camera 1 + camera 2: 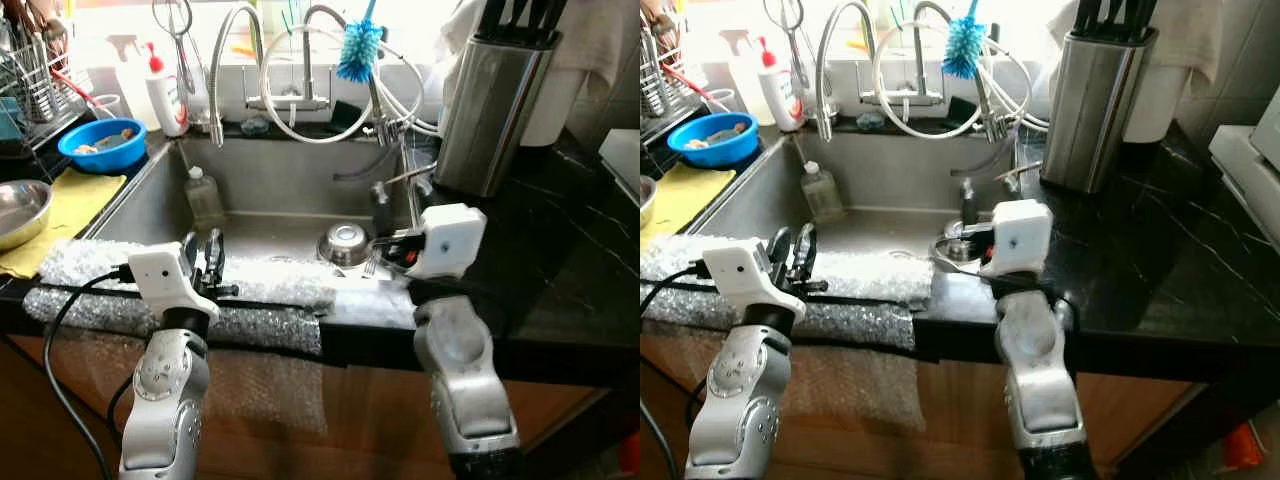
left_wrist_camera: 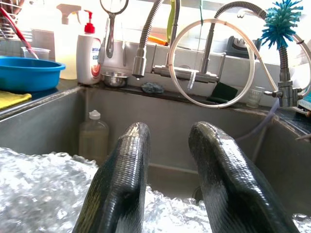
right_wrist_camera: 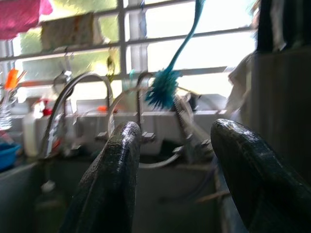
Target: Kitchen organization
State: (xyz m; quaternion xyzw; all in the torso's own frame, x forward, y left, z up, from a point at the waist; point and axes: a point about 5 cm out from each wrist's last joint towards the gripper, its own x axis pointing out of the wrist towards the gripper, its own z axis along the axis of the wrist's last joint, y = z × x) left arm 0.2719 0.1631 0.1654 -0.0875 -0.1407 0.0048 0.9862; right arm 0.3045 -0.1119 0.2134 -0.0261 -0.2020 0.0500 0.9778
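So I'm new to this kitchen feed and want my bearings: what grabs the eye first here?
Probably the steel sink in the middle, with the left gripper and right gripper held open over its front edge, above a sheet of bubble wrap. Next, the bright blue brush hanging by the taps, the blue bowl on the robot's left, and the tall steel knife block on the black counter to its right.
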